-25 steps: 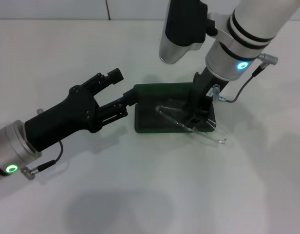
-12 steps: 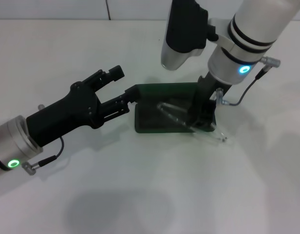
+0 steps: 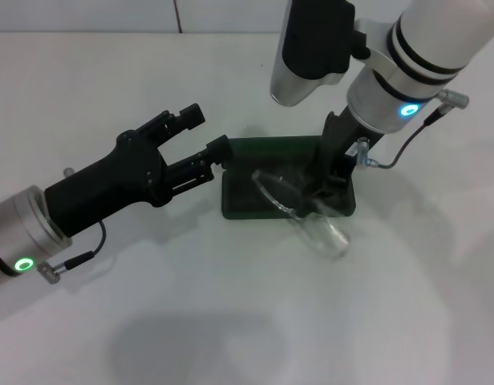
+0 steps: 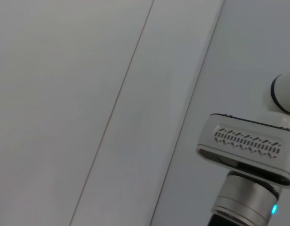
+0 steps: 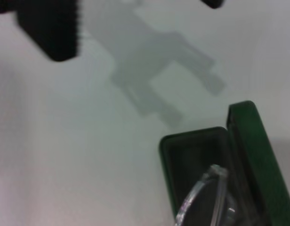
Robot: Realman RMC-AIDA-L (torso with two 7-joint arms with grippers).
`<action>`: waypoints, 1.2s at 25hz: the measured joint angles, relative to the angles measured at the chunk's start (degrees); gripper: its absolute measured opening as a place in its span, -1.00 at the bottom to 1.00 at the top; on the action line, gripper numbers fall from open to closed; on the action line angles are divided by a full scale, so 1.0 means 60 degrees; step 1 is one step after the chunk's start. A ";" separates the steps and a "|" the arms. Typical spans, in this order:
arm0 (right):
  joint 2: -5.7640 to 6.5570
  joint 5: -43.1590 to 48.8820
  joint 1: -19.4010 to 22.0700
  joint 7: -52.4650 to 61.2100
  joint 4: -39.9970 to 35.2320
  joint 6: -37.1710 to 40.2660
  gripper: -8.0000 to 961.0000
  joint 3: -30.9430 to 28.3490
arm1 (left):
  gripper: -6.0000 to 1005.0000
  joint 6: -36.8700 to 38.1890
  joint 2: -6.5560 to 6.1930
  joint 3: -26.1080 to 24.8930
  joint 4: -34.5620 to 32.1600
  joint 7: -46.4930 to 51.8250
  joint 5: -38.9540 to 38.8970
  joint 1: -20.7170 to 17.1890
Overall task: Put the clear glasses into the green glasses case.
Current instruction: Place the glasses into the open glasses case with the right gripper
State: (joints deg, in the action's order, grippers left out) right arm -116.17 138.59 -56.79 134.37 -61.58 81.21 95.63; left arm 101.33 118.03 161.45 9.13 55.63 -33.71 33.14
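Note:
The green glasses case (image 3: 247,204) lies open mid-table, its lid standing up along the far side. The clear glasses (image 3: 321,233) sit tilted at its right end, one part over the dark lining and one lens hanging past the near rim. My right gripper (image 3: 329,191) reaches down into that end, shut on the glasses. In the right wrist view the glasses (image 5: 215,186) rise out of the case (image 5: 241,141). My left gripper (image 3: 203,135) is open at the case's left end, its lower finger well above the lid's corner.
The table is a plain white surface with free room in front of and to the left of the case. The left wrist view shows only the pale background and my right arm's wrist housing (image 4: 248,150). A cable (image 3: 399,152) loops off the right wrist.
The right gripper shifted slightly up and right. The glasses swung: the arm that stuck out past the case's right front corner is gone, and a lens now hangs over the near rim. The left gripper barely moved.

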 joint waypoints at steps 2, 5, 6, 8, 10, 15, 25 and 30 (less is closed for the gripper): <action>-0.0003 -0.0185 0.0069 0.0025 -0.0105 0.0139 -0.42 -0.0007 | 0.68 0.0000 -0.0003 0.0000 0.0001 0.0000 -0.0012 0.0003; -0.0003 -0.0364 0.0084 0.0117 -0.0109 0.0265 -0.42 0.0057 | 0.68 -0.0008 -0.0004 0.0000 0.0001 0.0000 -0.0016 0.0038; -0.0003 -0.0402 0.0086 0.0169 -0.0110 0.0282 -0.42 0.0084 | 0.68 -0.0011 -0.0004 0.0000 0.0002 0.0000 -0.0017 0.0046; -0.0003 -0.0479 0.0090 0.0287 -0.0112 0.0289 -0.42 0.0146 | 0.68 -0.0015 -0.0005 0.0000 0.0001 0.0008 -0.0011 0.0063; -0.0003 -0.0503 0.0100 0.0442 -0.0115 0.0291 -0.42 0.0188 | 0.68 -0.0021 -0.0006 0.0000 0.0002 0.0013 0.0022 0.0080; -0.0003 -0.0432 0.0312 0.0929 -0.0087 0.0069 -0.42 0.0168 | 0.68 -0.0102 0.0007 0.0001 0.0002 0.0014 0.0052 0.0087; -0.0003 -0.0733 0.0693 0.1029 0.0003 -0.0847 -0.42 0.0800 | 0.68 -0.0104 0.0003 0.0066 0.0001 0.0015 0.0068 0.0054; -0.0003 -0.0958 0.0678 0.1033 0.0025 -0.1022 -0.42 0.1045 | 0.68 -0.0104 -0.0001 0.0121 0.0002 0.0008 0.0068 0.0002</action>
State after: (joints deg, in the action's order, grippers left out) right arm -116.19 132.85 -52.72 140.57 -61.43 75.08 101.89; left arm 100.71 118.03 162.18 9.14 55.68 -33.30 33.15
